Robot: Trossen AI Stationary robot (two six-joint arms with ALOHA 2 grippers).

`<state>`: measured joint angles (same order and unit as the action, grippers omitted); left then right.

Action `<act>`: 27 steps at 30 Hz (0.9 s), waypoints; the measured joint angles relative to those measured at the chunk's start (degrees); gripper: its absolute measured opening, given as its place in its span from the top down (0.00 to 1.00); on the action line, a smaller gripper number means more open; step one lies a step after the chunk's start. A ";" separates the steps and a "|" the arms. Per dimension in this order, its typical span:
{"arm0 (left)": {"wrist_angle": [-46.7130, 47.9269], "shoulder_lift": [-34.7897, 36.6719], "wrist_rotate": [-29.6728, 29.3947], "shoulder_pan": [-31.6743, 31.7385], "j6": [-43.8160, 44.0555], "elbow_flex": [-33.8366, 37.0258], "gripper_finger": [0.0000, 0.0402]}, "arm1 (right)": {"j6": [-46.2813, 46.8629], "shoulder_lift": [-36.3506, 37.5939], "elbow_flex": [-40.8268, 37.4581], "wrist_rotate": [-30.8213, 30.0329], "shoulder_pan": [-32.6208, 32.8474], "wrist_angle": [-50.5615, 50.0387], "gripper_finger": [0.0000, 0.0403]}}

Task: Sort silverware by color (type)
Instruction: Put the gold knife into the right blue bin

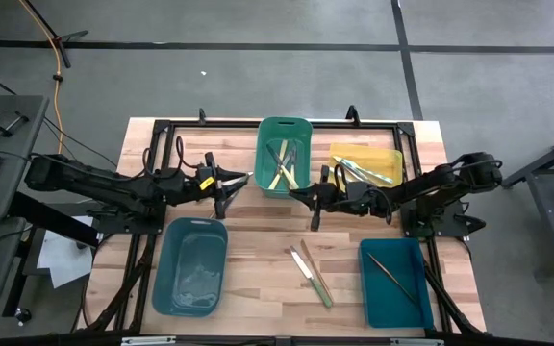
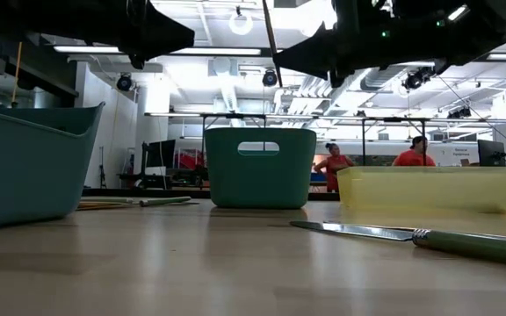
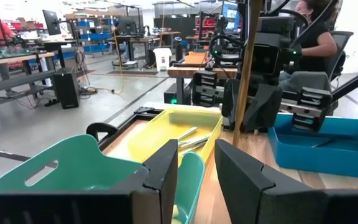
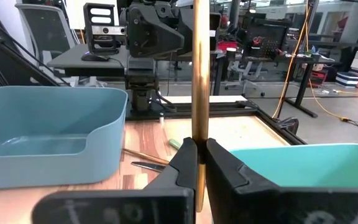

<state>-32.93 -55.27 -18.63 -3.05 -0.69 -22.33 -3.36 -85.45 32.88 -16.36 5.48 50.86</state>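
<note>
A green-handled knife and a brown utensil remain at six o'clock; my right gripper (image 4: 197, 163) pinches a thin brown utensil (image 4: 199, 74); left gripper (image 3: 194, 168) half-spread, empty.

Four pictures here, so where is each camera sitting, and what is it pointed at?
High view: above, looking straight down at the table, both arms, all bins.
Low view: at tabletop height, looking level across at the green bin; arms overhead.
Left wrist view: behind the open left gripper, facing the right arm.
Right wrist view: behind the right gripper, shut on a brown-handled utensil.
Shared: both wrist views show that utensil.
</note>
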 joint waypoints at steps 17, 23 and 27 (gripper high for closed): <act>0.13 0.00 0.00 0.00 0.00 0.00 0.75 | 3.72 0.84 0.04 -0.04 1.65 -1.70 0.99; 0.59 0.00 0.00 0.00 0.00 0.00 0.75 | 17.80 10.71 3.84 -0.94 7.15 -33.97 0.99; 0.54 0.00 0.00 0.00 0.01 0.00 0.75 | 32.46 15.26 12.90 -3.48 13.75 -67.88 0.99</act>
<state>-32.39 -55.27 -18.63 -3.05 -0.68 -22.33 29.10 -70.19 45.78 -19.84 19.23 -17.02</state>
